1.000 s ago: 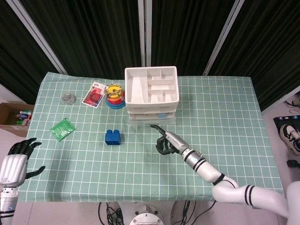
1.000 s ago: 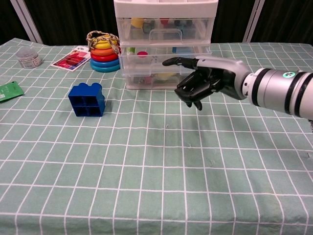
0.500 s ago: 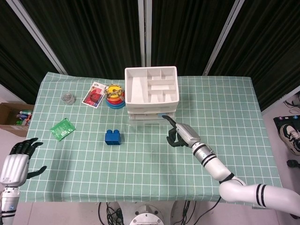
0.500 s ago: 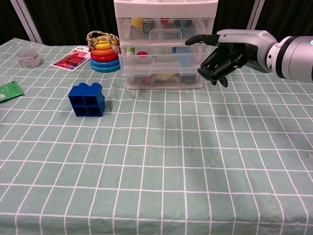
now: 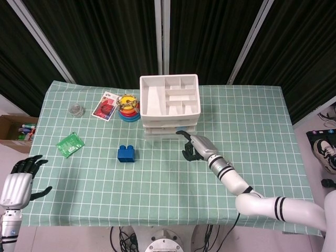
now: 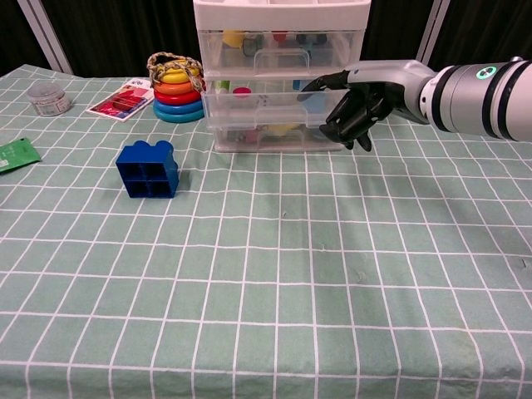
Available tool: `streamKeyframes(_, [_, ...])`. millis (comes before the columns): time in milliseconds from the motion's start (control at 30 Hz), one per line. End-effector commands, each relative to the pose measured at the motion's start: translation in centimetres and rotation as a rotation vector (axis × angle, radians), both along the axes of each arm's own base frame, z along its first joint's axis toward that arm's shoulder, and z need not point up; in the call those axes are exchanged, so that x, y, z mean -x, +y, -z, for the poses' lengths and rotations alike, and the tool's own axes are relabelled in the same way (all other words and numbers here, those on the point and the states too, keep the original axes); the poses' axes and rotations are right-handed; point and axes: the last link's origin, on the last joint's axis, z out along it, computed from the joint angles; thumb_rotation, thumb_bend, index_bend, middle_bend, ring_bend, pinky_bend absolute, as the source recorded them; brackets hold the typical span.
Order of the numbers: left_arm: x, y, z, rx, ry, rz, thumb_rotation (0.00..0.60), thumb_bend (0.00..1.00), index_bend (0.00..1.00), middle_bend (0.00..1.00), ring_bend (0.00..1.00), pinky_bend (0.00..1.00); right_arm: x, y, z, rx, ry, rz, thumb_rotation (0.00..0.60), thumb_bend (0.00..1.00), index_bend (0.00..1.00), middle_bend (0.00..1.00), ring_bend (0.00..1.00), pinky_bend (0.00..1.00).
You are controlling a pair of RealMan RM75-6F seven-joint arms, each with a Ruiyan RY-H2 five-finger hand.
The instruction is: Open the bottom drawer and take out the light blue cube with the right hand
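Note:
A white three-drawer unit (image 5: pixel 169 102) (image 6: pixel 278 33) stands at the table's back middle, with clear drawer fronts. Its bottom drawer (image 6: pixel 266 137) is pushed in; the middle one juts out slightly. My right hand (image 5: pixel 195 147) (image 6: pixel 357 104) hovers at the right end of the drawer fronts, at the height of the middle and bottom drawers. Most of its fingers are curled in and one points left along the front. It holds nothing. A pale blue patch (image 6: pixel 313 86) shows through the plastic behind that finger. My left hand (image 5: pixel 18 184) hangs off the table's left front corner with its fingers spread.
A dark blue block (image 5: pixel 126 153) (image 6: pixel 148 168) sits left of the drawers' front. Behind it are a ring stacker (image 5: pixel 128 107) (image 6: pixel 175 87), a red card (image 5: pixel 105 106) and a small jar (image 5: pixel 76 110), and to its left is a green packet (image 5: pixel 70 144). A cardboard box (image 5: pixel 16 131) stands beside the table.
My right hand swung right from over the table in front of the drawers, then came back left and lower to the right end of the drawer fronts. The left hand stayed put.

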Motion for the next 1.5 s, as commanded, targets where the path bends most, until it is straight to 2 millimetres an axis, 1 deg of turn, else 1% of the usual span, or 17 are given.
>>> streamKeyframes(33, [0.1,0.0,0.0,0.001,-0.002,-0.003,0.6,0.0,0.26,0.18,0.16,0.19,0.3,0.5,-0.3,-0.004,-0.006,0.004,0.6,0.47,0.19,0.71,0.61,0.68])
streamKeyframes(300, [0.2,0.2,0.2,0.003,-0.004,0.003,0.6,0.0,0.26,0.18,0.16,0.19,0.7,2.6,-1.2,-0.033,-0.006,-0.023,0.6,0.47,0.19,0.71,0.61,0.68])
streamKeyframes(500, [0.1,0.2,0.2,0.005,-0.005,0.006,0.6,0.0,0.26,0.18,0.16,0.19,0.8,4.2,-1.6,-0.062,0.0,-0.046,0.6,0.47,0.19,0.71,0.61,0.68])
streamKeyframes(800, [0.2,0.1,0.3,0.006,-0.008,0.001,0.6,0.0,0.26,0.18,0.16,0.19,0.9,5.6,-2.1,-0.078,0.006,-0.075,0.6,0.47,0.19,0.71,0.61,0.68])
streamKeyframes(833, [0.2,0.0,0.3,0.007,-0.008,0.001,0.6,0.0,0.26,0.18,0.16,0.19,0.9,5.6,-2.1,-0.078,0.009,-0.078,0.6,0.47,0.17,0.71,0.61,0.68])
streamKeyframes(900, [0.3,0.0,0.2,0.006,-0.008,0.001,0.6,0.0,0.26,0.18,0.16,0.19,1.0,5.6,-2.2,-0.069,0.016,-0.087,0.6,0.43,0.08,0.72,0.62,0.68])
streamKeyframes(933, [0.3,0.0,0.2,0.004,-0.009,0.001,0.6,0.0,0.26,0.18,0.16,0.19,1.0,5.7,-2.2,-0.062,0.015,-0.091,0.6,0.4,0.03,0.73,0.62,0.68])
streamKeyframes(967, [0.3,-0.1,0.2,0.002,-0.009,0.0,0.6,0.0,0.26,0.18,0.16,0.19,1.0,5.7,-2.3,-0.058,0.013,-0.095,0.6,0.36,0.0,0.73,0.62,0.68])
streamKeyframes(1067, [0.3,-0.2,0.0,-0.007,-0.009,-0.001,0.6,0.0,0.26,0.18,0.16,0.19,0.5,6.0,-3.3,-0.051,0.014,-0.121,0.6,0.33,0.0,0.73,0.62,0.68])
streamKeyframes(1100, [0.3,-0.3,-0.1,-0.011,-0.011,-0.002,0.6,0.0,0.26,0.18,0.16,0.19,0.2,6.0,-3.9,-0.041,0.02,-0.141,0.6,0.33,0.0,0.73,0.62,0.68])
streamKeyframes(1167, [0.3,-0.4,-0.2,-0.015,-0.014,-0.001,0.6,0.0,0.26,0.18,0.16,0.19,-0.5,5.9,-4.9,-0.017,0.035,-0.179,0.6,0.33,0.0,0.73,0.63,0.68])
streamKeyframes(1233, [0.2,-0.5,-0.2,-0.018,-0.015,0.002,0.6,0.0,0.26,0.18,0.16,0.19,-1.6,5.3,-6.3,0.022,0.06,-0.223,0.6,0.33,0.01,0.74,0.64,0.68])
streamKeyframes(1333, [0.0,-0.6,-0.2,-0.022,-0.015,0.011,0.6,0.0,0.26,0.18,0.16,0.19,-3.4,3.5,-7.7,0.103,0.149,-0.299,0.6,0.33,0.09,0.77,0.67,0.7])
streamKeyframes(1400, [-0.1,-0.7,-0.3,-0.025,-0.015,0.014,0.6,0.0,0.26,0.18,0.16,0.19,-4.6,2.3,-7.8,0.147,0.234,-0.343,0.6,0.34,0.14,0.8,0.71,0.73])
streamKeyframes(1500, [-0.1,-0.9,-0.3,-0.031,-0.018,0.014,0.6,0.0,0.26,0.18,0.16,0.19,-6.2,1.0,-7.0,0.173,0.363,-0.389,0.6,0.34,0.21,0.83,0.75,0.76])
